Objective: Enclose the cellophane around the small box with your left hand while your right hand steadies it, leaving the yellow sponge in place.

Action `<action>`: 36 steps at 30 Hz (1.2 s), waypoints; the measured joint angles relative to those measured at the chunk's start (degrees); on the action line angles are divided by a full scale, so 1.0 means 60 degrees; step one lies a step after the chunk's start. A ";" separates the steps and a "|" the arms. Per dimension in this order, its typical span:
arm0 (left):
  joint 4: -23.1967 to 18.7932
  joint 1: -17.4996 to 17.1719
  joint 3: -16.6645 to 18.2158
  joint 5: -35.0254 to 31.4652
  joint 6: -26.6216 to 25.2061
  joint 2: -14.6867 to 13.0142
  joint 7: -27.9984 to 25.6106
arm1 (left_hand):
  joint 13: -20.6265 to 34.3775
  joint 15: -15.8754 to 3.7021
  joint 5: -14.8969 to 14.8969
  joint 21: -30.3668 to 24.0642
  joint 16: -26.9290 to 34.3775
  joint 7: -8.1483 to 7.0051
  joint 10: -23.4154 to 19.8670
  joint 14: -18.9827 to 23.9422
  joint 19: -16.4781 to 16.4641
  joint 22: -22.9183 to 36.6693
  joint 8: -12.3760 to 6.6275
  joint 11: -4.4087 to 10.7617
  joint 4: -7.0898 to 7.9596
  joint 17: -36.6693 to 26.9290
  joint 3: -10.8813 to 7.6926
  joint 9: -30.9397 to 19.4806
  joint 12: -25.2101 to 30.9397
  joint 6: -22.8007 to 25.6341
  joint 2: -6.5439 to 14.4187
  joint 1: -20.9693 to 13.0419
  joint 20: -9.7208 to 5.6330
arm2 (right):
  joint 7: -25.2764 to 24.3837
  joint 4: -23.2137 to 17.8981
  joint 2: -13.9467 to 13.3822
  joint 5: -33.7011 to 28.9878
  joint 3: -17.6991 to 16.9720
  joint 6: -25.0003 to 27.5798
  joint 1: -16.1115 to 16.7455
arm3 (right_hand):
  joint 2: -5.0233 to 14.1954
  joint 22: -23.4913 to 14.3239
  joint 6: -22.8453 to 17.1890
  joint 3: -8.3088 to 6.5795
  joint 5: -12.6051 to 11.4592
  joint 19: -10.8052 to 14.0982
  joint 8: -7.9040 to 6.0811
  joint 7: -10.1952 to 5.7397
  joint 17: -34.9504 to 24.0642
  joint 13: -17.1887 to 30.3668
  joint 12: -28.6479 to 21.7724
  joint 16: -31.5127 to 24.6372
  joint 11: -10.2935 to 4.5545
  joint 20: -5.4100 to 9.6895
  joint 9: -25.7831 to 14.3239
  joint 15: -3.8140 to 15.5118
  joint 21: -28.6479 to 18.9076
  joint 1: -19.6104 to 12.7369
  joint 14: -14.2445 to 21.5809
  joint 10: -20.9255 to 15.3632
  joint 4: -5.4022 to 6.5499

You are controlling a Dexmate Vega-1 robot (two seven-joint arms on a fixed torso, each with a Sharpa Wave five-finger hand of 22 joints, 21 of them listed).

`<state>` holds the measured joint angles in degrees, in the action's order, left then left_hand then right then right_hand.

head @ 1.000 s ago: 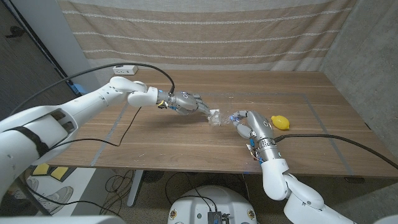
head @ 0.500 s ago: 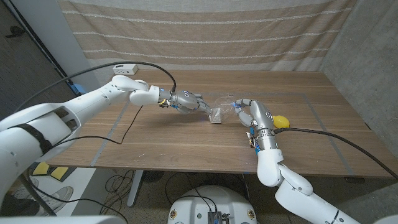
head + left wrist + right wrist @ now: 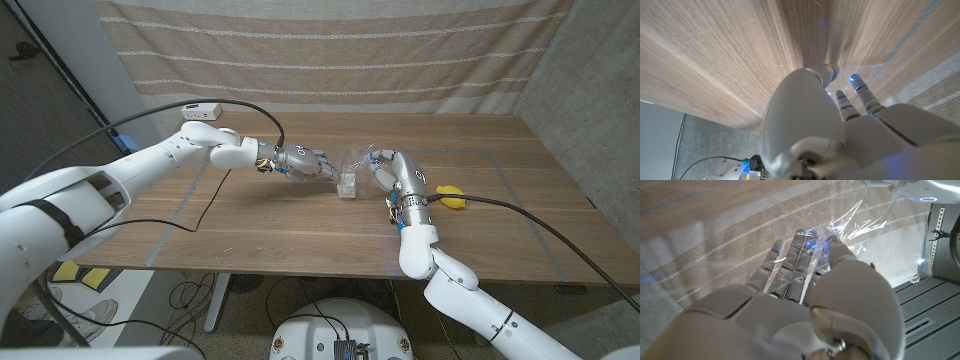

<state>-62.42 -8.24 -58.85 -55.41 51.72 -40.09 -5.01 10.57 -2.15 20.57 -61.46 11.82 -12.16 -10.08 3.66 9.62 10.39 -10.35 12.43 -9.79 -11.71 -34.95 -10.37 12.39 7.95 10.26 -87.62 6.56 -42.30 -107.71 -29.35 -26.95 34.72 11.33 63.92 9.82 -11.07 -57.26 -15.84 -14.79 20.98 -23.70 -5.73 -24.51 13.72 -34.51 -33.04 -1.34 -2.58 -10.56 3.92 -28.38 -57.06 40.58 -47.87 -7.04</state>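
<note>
The small clear box stands on the table's middle. Crinkled cellophane rises above it, between both hands. My left hand reaches in from the left to near the film's left edge just beside the box. My right hand is raised to the right of the box, with the cellophane draped over its fingers and pinched under the thumb. In the left wrist view my left hand hangs over bare wood. The yellow sponge lies right of my right forearm, partly hidden by it.
A wooden table with thin tape lines runs wide on both sides. A black cable crosses its left part. A white power strip sits at the back left corner. A striped curtain hangs behind.
My right hand has risen and swung away from the sponge toward the box, pulling the cellophane up. The left hand has stayed in place, still at the film.
</note>
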 measured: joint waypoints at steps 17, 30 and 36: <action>-0.0438 -0.0329 0.0287 0.0223 -0.0153 -0.0159 0.0223 | 0.0000 0.0000 0.0000 -0.0038 0.0000 0.0001 -0.0002 0.0001 0.0000 0.0001 0.0003 -0.0002 -0.0039 -0.0001 0.0038 0.0009 0.0001 0.0000 0.0000 0.0000 0.0000 | -0.1507 0.1908 0.1329 -0.0503 0.0613 0.0452 -0.1402 | -0.0103 0.0000 -0.0221 -0.0168 0.0027 0.0067 0.0110 0.0155 0.0188 -0.0061 0.0033 0.0148 0.0054 -0.0173 0.0011 0.0031 0.0000 -0.0201 0.0149 -0.0055 -0.0171; -0.0774 -0.0624 0.0584 0.0364 -0.0251 -0.0349 0.0359 | 0.0002 0.0001 0.0000 -0.0109 0.0000 0.0000 0.0082 0.0001 0.0000 -0.0046 -0.0002 -0.0021 0.0000 -0.0027 0.0077 0.0004 -0.0054 0.0002 0.0000 0.0000 0.0000 | -0.1122 0.2836 0.1712 -0.1107 0.1614 0.2057 -0.2489 | -0.0165 0.0026 -0.0289 -0.0308 0.0038 0.0069 0.0186 0.0223 0.0368 -0.0115 0.0143 0.0324 0.0089 -0.0274 0.0053 0.0030 -0.0001 -0.0288 0.0181 -0.0091 -0.0217; -0.0905 -0.0747 0.0715 0.0431 -0.0286 -0.0438 0.0436 | 0.0003 0.0001 0.0000 -0.0109 0.0000 0.0001 0.0081 0.0001 0.0000 -0.0047 -0.0002 -0.0021 0.0000 -0.0027 0.0077 0.0004 -0.0053 0.0002 -0.0040 0.0039 0.0000 | -0.0648 0.3336 0.1851 -0.1239 0.2140 0.2573 -0.3003 | -0.0166 0.0025 -0.0340 -0.0308 0.0103 0.0069 0.0270 0.0274 0.0325 -0.0115 0.0143 0.0324 0.0052 -0.0273 0.0054 0.0030 -0.0001 -0.0287 0.0180 -0.0054 -0.0217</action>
<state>-67.85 -12.72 -54.56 -52.82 50.00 -42.72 -2.39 10.58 -2.15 20.57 -62.12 11.82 -12.16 -9.59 3.67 9.62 10.11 -10.36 12.31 -9.79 -11.87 -34.49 -10.35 12.07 7.96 10.02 -87.38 6.56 -46.19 -87.70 -18.25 -34.39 47.56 26.77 45.90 8.82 -10.92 -59.30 -17.69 -14.17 21.39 -22.08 -4.09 -22.56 13.04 -33.66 -31.10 -1.03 -4.22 -10.24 4.10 -28.38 -58.78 41.66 -48.19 -8.34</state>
